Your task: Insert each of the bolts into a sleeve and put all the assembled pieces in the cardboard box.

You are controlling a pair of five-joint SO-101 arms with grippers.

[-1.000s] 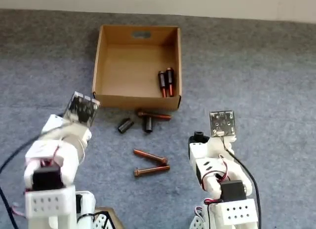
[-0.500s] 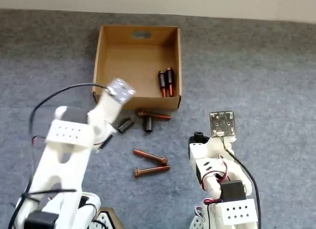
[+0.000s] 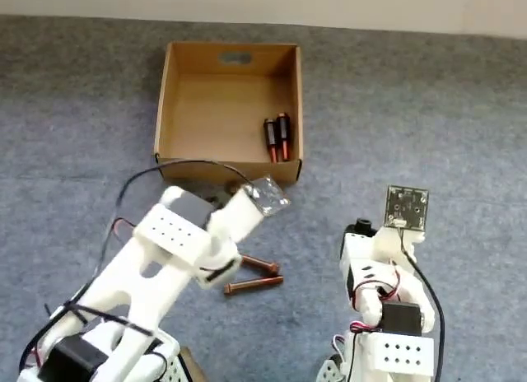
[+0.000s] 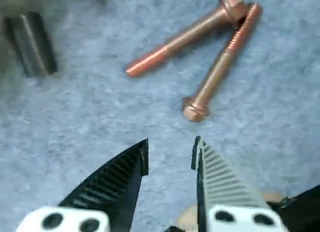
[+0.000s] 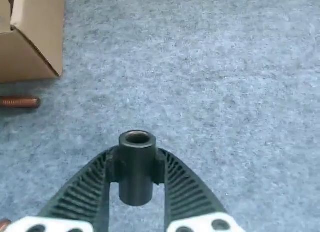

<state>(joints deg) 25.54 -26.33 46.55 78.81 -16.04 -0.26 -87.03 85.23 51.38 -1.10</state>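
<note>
Two bolts touching at one end; left gripper spread beside them, could nudge both. Right gripper pinching sleeve.

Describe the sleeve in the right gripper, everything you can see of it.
The sleeve is a short, dark, matte cylinder that looks like black metal or plastic. The round bore at its far end is open, and no bolt shows in it. The right gripper clamps it from both sides between black ribbed fingers, with its axis pointing away from the wrist and grey carpet behind it. In the high view it shows as a dark stub at that arm's front.
</note>
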